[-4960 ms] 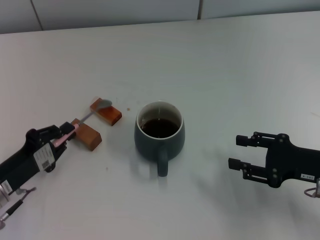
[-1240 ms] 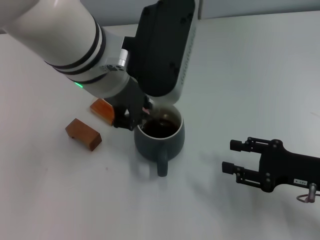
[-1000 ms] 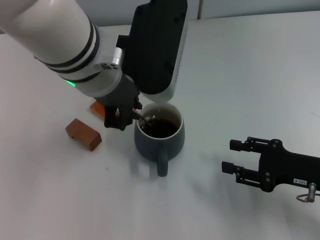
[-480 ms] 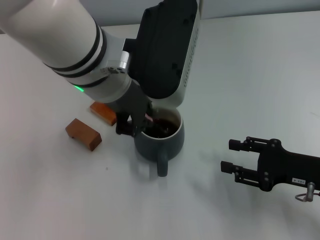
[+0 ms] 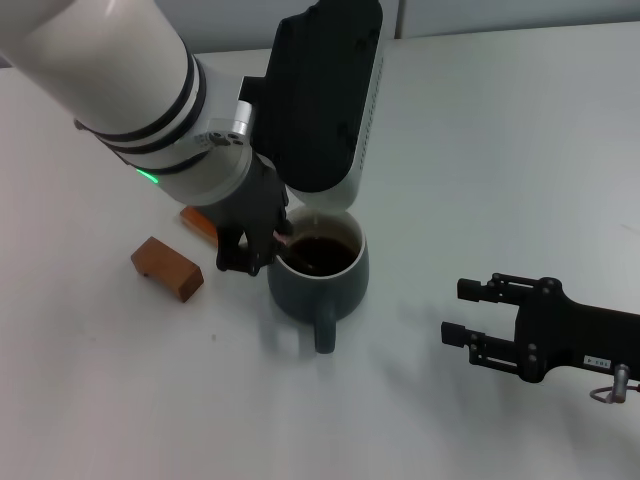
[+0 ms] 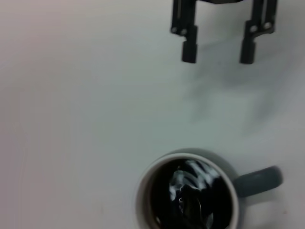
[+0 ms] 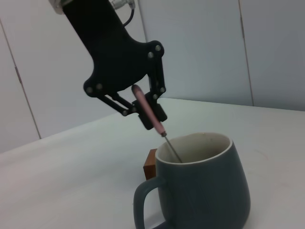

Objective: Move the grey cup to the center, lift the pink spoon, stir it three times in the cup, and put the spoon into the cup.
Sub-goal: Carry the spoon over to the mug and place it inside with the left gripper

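On the white bench [image 5: 480, 150], the rounded dark grey-green ceramic mug [image 5: 318, 272] stands near the middle, handle toward the robot, dark brown liquid inside. Above its rim on the robot's left, the left claw [image 7: 145, 110] is clamped on the slim pink-handled metal spoon [image 7: 148, 112], which slants down into the mug. The right claw [image 5: 478, 311], fingers apart, hovers well to the mug's right. Two brown wooden blocks [image 5: 167, 268] lie left of the mug.
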Action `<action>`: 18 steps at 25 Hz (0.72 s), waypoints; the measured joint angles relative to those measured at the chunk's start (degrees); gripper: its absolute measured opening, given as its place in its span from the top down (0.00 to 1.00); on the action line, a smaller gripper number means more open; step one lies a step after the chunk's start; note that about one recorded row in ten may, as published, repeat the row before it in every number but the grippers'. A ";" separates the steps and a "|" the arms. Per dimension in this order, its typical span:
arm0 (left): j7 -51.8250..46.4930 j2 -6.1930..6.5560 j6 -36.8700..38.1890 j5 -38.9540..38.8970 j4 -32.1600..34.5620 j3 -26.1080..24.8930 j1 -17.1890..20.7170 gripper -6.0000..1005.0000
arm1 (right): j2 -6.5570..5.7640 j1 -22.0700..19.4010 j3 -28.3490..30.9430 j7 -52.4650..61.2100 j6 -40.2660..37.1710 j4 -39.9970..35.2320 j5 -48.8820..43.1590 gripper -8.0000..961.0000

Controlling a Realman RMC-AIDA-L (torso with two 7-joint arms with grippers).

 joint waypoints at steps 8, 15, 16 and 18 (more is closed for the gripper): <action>0.15 0.00 -2.38 -2.45 0.61 0.52 0.31 0.86 | 0.01 0.08 0.00 0.00 -0.01 0.02 0.00 0.35; -0.96 0.00 -5.19 0.63 -1.22 0.84 0.36 0.86 | 0.00 0.12 0.00 0.00 -0.01 0.02 -0.18 0.35; -1.17 0.00 -5.08 1.14 -1.32 0.90 0.34 0.86 | 0.00 0.10 0.00 0.00 -0.01 0.02 -0.18 0.35; -1.38 0.00 -3.41 1.44 -1.29 0.88 0.27 0.86 | 0.00 0.05 -0.01 0.00 -0.01 0.02 -0.23 0.35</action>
